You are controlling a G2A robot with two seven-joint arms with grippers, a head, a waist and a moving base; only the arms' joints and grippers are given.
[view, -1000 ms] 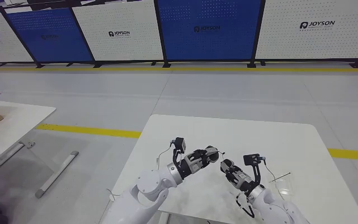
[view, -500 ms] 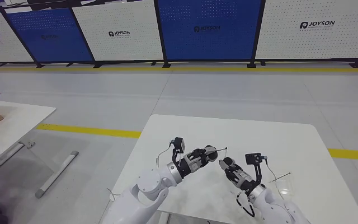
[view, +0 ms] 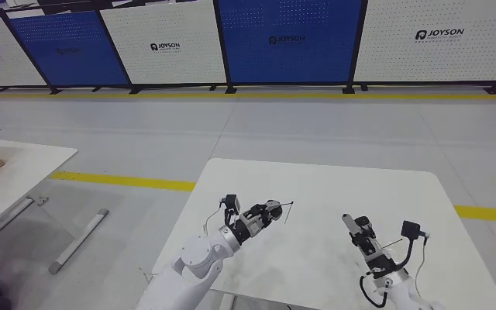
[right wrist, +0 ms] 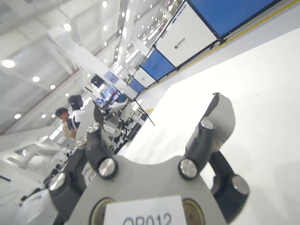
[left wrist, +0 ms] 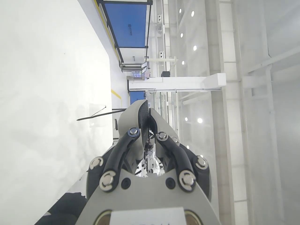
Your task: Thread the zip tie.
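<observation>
My left gripper (view: 273,209) hovers over the white table (view: 325,186), left of its middle, shut on a thin black zip tie (view: 288,211). The tie's free end sticks out past the fingertips toward the table's middle. In the left wrist view the pads (left wrist: 144,114) are pressed together and the zip tie (left wrist: 98,115) runs out sideways above the tabletop. My right gripper (view: 356,227) sits near the table's front right, well apart from the tie. Its fingers (right wrist: 219,108) are spread wide around nothing, and this view shows the zip tie (right wrist: 145,114) farther off.
A small clear plastic piece (left wrist: 100,120) lies on the table toward the right arm's side. The table's front edge runs close below both arms. Blue and white partition panels (view: 287,39) stand across the floor behind.
My right gripper has pulled away to the right, leaving a wide gap to the left gripper. The left gripper has shifted a little to the left with the zip tie still in it.
</observation>
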